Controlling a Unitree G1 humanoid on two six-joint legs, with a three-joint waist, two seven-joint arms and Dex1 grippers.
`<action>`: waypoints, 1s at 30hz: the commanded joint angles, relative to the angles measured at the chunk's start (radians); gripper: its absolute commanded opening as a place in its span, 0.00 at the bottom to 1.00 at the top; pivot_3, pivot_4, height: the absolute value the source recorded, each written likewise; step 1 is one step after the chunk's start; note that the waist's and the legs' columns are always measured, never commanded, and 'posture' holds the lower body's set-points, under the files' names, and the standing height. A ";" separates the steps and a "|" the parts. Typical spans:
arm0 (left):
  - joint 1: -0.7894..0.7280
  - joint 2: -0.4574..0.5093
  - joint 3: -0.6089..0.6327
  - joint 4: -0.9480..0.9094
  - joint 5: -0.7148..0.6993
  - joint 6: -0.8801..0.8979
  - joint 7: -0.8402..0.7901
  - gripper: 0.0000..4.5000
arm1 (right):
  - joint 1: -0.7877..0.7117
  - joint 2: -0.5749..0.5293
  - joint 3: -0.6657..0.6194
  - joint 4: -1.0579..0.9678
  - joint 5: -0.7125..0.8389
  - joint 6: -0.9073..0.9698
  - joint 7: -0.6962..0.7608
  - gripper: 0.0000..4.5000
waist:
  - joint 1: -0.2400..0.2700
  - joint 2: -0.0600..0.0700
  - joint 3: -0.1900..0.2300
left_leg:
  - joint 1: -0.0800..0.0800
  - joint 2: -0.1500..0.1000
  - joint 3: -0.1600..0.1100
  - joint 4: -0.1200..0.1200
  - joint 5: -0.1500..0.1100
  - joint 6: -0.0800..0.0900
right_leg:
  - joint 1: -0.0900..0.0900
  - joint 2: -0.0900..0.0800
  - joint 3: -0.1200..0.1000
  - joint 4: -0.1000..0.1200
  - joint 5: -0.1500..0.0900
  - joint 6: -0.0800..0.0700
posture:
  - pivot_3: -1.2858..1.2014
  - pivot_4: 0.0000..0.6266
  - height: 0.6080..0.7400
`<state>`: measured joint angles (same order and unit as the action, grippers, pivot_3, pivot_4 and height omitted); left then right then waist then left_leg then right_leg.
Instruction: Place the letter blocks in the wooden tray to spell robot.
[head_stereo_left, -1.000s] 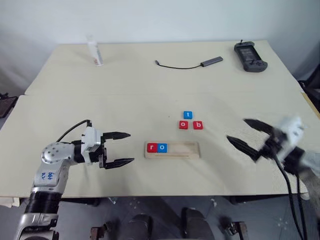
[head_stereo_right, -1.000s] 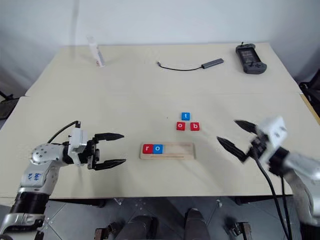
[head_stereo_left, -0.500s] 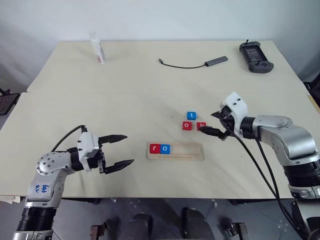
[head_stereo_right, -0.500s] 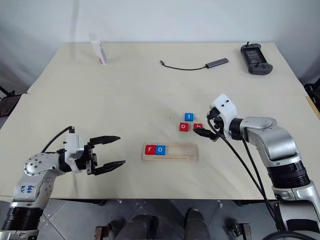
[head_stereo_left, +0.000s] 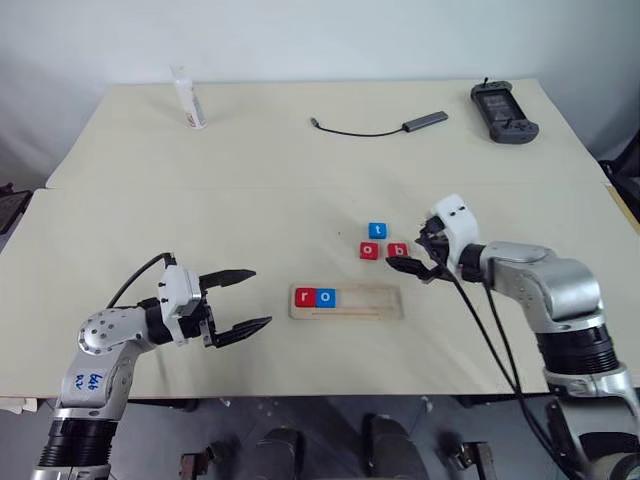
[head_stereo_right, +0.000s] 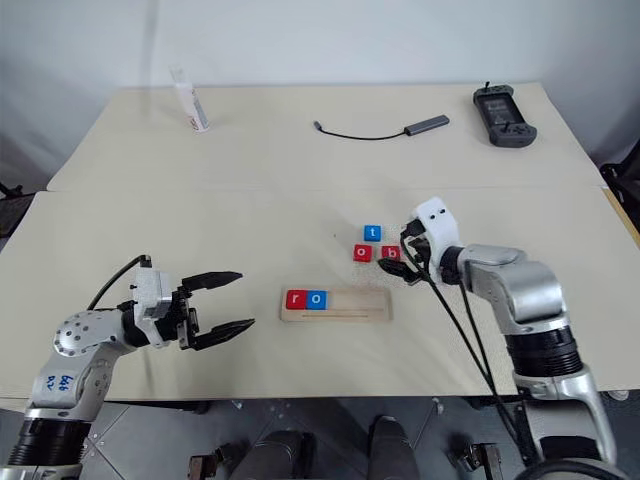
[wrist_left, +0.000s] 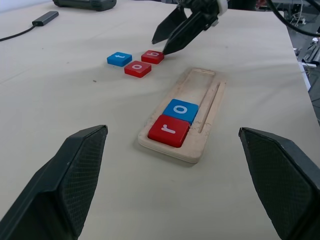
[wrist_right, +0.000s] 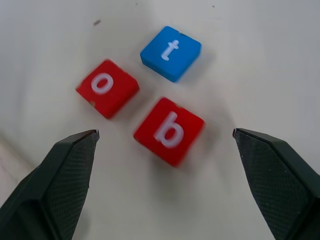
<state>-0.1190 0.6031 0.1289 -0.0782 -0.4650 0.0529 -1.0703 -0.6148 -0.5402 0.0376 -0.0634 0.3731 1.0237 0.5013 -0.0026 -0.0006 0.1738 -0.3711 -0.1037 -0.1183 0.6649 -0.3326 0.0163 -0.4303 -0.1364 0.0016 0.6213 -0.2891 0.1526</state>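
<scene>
The wooden tray (head_stereo_left: 372, 301) lies mid-table with a red r block (head_stereo_left: 304, 296) and a blue o block (head_stereo_left: 325, 297) at its left end. Behind it lie three loose letter blocks: blue t (head_stereo_left: 376, 230), red o (head_stereo_left: 369, 250) and red b (head_stereo_left: 397, 250). My right gripper (head_stereo_left: 405, 254) is open just right of the b block, pointing down at it. In the right wrist view the b block (wrist_right: 169, 129) lies between the two spread fingers (wrist_right: 55, 185). My left gripper (head_stereo_left: 262, 297) is open and holds nothing, left of the tray.
At the far side of the table stand a white tube (head_stereo_left: 187, 98), a dark cable with an adapter (head_stereo_left: 380, 128) and a black handheld controller (head_stereo_left: 503, 100). A seam crosses the table behind the loose blocks.
My right arm has swung in from the table's right side and lowered to the b block, staying open. The left gripper has kept its place.
</scene>
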 joint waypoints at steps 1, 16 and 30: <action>-0.006 -0.003 0.000 -0.038 -0.004 -0.008 0.008 0.99 | -0.003 0.059 -0.036 -0.027 -0.039 0.006 -0.112 1.00 | 0.000 0.000 0.000 | 0.000 0.000 0.000 0.000 0.000 0.000 | 0.000 0.000 0.000 0.000 0.000 0.000 | 0.52 0.24 1.00; 0.016 0.002 0.001 -0.062 -0.006 -0.007 0.016 1.00 | 0.051 0.174 -0.074 -0.109 -0.085 0.122 -0.283 0.34 | -0.001 0.000 0.000 | 0.001 -0.001 0.000 0.000 0.000 0.000 | 0.001 0.000 0.001 0.001 0.000 0.000 | 0.52 0.24 1.00; -0.024 -0.018 -0.045 -0.039 -0.004 -0.008 -0.002 1.00 | 0.113 0.165 -0.093 -0.180 -0.083 0.115 -0.264 0.33 | -0.001 0.000 0.000 | 0.001 0.000 0.000 0.000 0.000 0.000 | 0.001 0.000 0.001 0.001 0.000 0.000 | 0.52 0.24 1.00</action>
<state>-0.1396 0.5896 0.0896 -0.1041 -0.4648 0.0525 -1.0666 -0.5209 -0.3636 -0.0460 -0.2192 0.2880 1.1359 0.2304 -0.0034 -0.0003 0.1733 -0.3700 -0.1041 -0.1181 0.6647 -0.3326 0.0164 -0.4298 -0.1360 0.0027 0.6222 -0.2891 0.1526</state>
